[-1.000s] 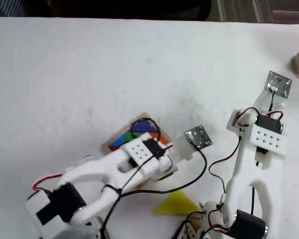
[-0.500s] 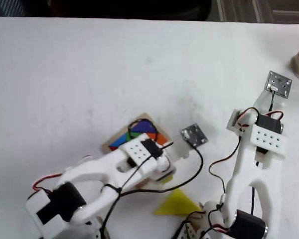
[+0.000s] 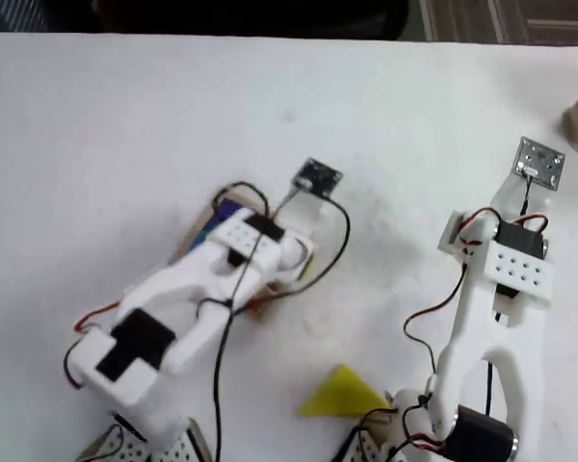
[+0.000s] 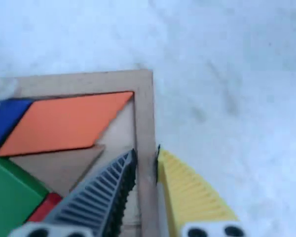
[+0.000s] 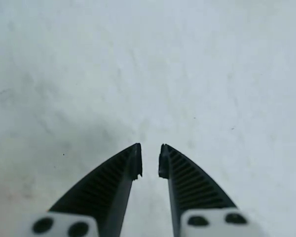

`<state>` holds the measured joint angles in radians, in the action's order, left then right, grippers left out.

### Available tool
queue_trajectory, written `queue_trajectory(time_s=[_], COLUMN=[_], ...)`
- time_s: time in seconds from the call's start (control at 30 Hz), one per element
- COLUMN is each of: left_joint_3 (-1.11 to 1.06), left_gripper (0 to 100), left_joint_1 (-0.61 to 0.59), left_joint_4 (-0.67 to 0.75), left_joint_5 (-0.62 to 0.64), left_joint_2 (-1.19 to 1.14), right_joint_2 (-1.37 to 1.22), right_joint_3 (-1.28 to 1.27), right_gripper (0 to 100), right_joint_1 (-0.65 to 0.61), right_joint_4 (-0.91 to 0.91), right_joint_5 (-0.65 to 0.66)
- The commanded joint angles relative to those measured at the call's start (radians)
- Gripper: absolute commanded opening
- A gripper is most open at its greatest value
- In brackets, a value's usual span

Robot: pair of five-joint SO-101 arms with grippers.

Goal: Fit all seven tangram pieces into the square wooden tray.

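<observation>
From the high view, the left arm (image 3: 188,303) lies across the square wooden tray (image 3: 193,234) near the middle of the white worktop (image 3: 125,125), covering most of it. A blue tangram piece (image 3: 222,214) shows at the tray's far edge. A yellow triangular piece (image 3: 342,393) lies flat on the worktop near the front edge, well apart from the tray, between the two arm bases. The right arm (image 3: 491,289) stands off to the right over bare worktop.

In the left wrist view, the left hand (image 4: 145,157) is clamped on the tray's wall near a corner, with the grey finger (image 4: 103,192) inside and the yellow finger (image 4: 187,192) outside. An orange parallelogram piece (image 4: 64,123) lies in the tray beside that corner, with a green piece (image 4: 10,192) and a red piece (image 4: 44,207) nearby and a brown triangular piece between them.

In the right wrist view, the right hand (image 5: 150,160) hangs over the worktop, its fingers drawn together to a thin slit and holding nothing.
</observation>
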<state>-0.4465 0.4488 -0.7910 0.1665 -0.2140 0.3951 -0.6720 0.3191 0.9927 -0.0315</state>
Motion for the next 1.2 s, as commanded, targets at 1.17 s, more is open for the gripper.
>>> queue_trajectory(time_s=[1.17], left_joint_3=[-0.350], left_gripper=[30], left_joint_1=[-0.631], left_joint_4=[-0.020], left_joint_5=[0.052], left_joint_2=[0.567], right_joint_2=[0.346], right_joint_3=[-0.149], right_gripper=[5.9], right_joint_1=[-0.601], right_joint_4=[0.714], right_joint_5=[1.160])
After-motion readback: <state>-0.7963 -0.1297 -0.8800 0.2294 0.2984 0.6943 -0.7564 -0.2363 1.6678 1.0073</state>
